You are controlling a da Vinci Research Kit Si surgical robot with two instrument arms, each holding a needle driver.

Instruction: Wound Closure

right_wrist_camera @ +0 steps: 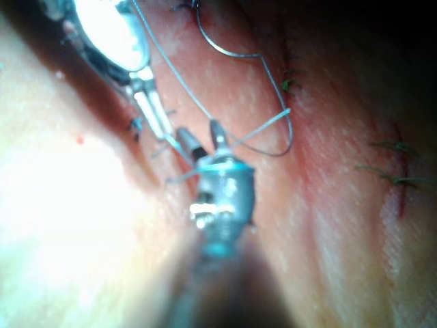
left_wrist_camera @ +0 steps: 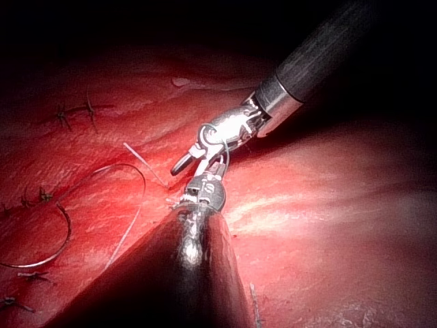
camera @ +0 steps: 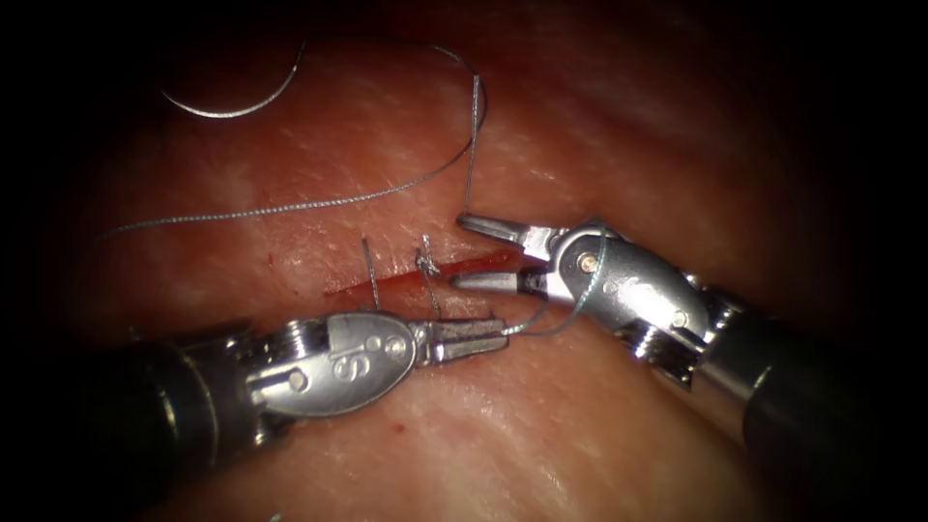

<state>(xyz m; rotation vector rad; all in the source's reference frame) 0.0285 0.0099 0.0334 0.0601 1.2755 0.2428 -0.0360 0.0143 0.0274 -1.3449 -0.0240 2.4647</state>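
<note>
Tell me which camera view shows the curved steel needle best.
The endoscope view: the curved steel needle lies free on the tissue, its whole arc sharp. The left wrist view shows it partly cropped; the right wrist view blurrier.

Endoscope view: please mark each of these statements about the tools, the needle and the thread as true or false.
1. The needle lies free on the tissue. True.
2. The right tool has its jaws shut on the needle. False: they stand open, holding nothing.
3. The left tool holds the thread. True.
4. The needle is driven into the cut. False: it rests apart from it.
</note>
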